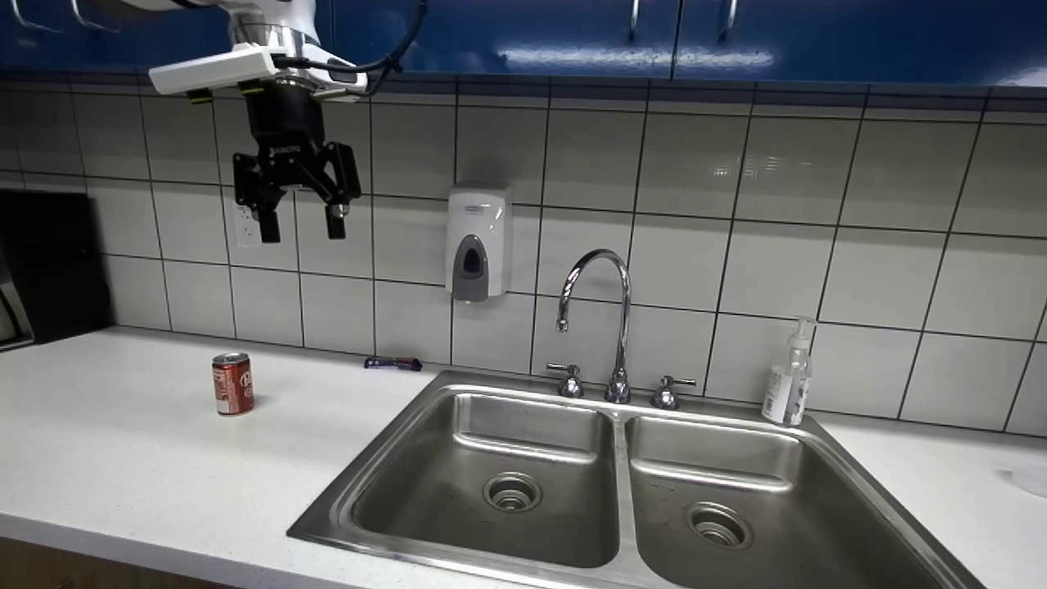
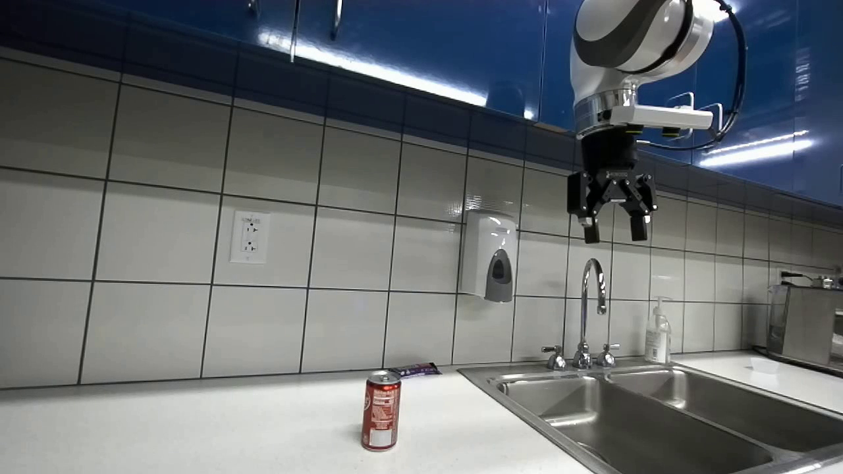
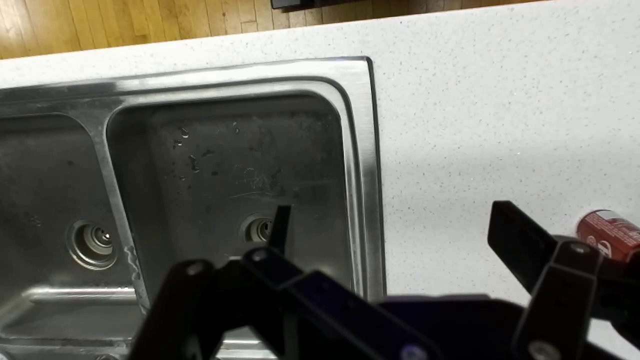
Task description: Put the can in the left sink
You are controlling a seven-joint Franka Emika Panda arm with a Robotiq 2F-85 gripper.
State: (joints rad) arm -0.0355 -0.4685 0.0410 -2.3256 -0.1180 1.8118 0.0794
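Wrist view shows the end effector [image 3: 392, 217] wide and empty, the can [image 3: 610, 236] on the table [image 3: 460, 125] below it, off to one side, so the reach is likely in hand, calling next for a sideways shift, then lowering

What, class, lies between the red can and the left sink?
Between the can and the left sink, bare counter shows in both exterior views; the purple packet lies back by the wall.

Can [image 1: 233, 384] is red with pale print, gripper [image 1: 303, 233] black, sink [image 1: 442, 515] grey, counter [image 3: 475, 125] flecked white, tiles [image 1: 593, 155] dark-gridded off-white, cabinets [image 1: 532, 29] blue.
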